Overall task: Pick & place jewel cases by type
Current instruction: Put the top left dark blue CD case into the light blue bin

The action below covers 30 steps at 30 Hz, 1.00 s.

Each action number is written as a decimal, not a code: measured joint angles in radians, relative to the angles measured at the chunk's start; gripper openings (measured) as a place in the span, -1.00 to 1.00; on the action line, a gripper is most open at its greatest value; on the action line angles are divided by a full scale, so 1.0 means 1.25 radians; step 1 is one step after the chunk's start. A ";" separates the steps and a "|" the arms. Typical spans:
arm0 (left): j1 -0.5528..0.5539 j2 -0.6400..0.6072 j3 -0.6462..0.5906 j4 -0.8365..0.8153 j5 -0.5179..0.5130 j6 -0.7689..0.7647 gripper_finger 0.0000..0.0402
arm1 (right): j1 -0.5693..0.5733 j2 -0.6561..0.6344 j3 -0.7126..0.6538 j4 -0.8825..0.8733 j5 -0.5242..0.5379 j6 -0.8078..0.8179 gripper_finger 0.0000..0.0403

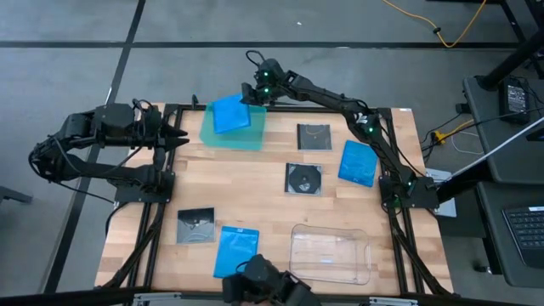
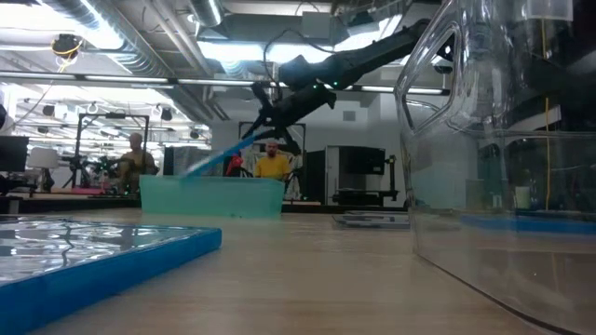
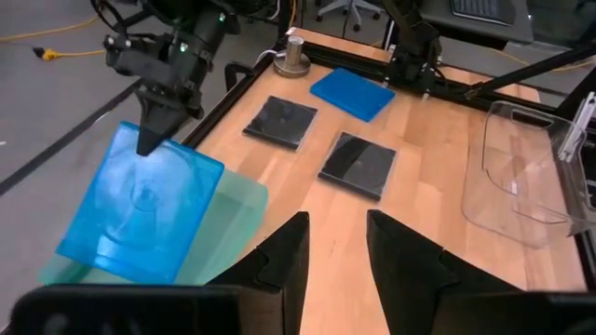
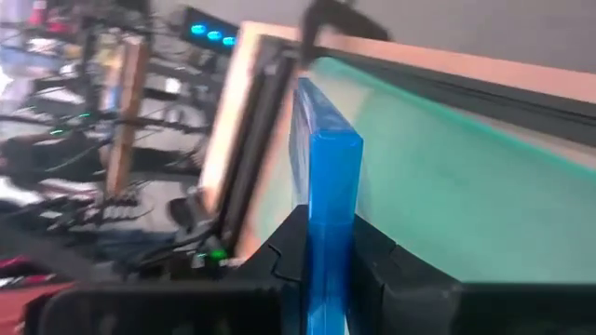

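- Right pincer (image 1: pixel 252 95) is reaching across to the far side of the bench (image 1: pixel 255 204), its fingers clamping narrowly on one edge of a bright blue rectangular plastic jewel case (image 1: pixel 229 114).
- That held case is hanging tilted over the teal translucent tray (image 1: pixel 234 134) at the far left, its free end dipping toward the tray floor; whether it is touching is hard to tell.
- Judging from this, the coming release is turning on that tilt: the case's long axis is running from the pincer down and leftward into the tray, so it is likely to lie flat once let go.
- Left pincer (image 1: pixel 178 136) is waiting just left of the tray, partly open and holding nothing.
- Two more blue cases are lying on the bench, one at right (image 1: pixel 358 163) and one near (image 1: pixel 235 251); three dark square cases showing discs (image 1: pixel 314 136) (image 1: pixel 303 178) (image 1: pixel 195 225) are scattered between them, and a larger clear plastic tray (image 1: pixel 331 253) is sitting at the near right.
- Right wrist view is showing the case edge-on between the fingers (image 4: pixel 279 265), which the high view is hiding; the low and left wrist views are showing the case's slope above the tray rim.
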 joint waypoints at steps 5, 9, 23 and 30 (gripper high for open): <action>0.000 0.000 0.000 0.000 -0.004 0.007 -0.49 | 0.000 0.000 0.000 -0.026 0.048 0.001 -0.80; 0.000 0.000 0.000 0.000 -0.008 0.017 -0.49 | 0.003 0.000 0.000 -0.033 0.076 0.006 -0.80; 0.000 0.000 0.000 0.000 -0.021 0.044 -0.49 | 0.040 0.024 0.000 -0.061 0.109 0.029 -0.79; 0.000 0.000 0.000 0.000 -0.021 0.044 -0.49 | 0.040 0.030 0.000 -0.030 0.095 0.037 -0.69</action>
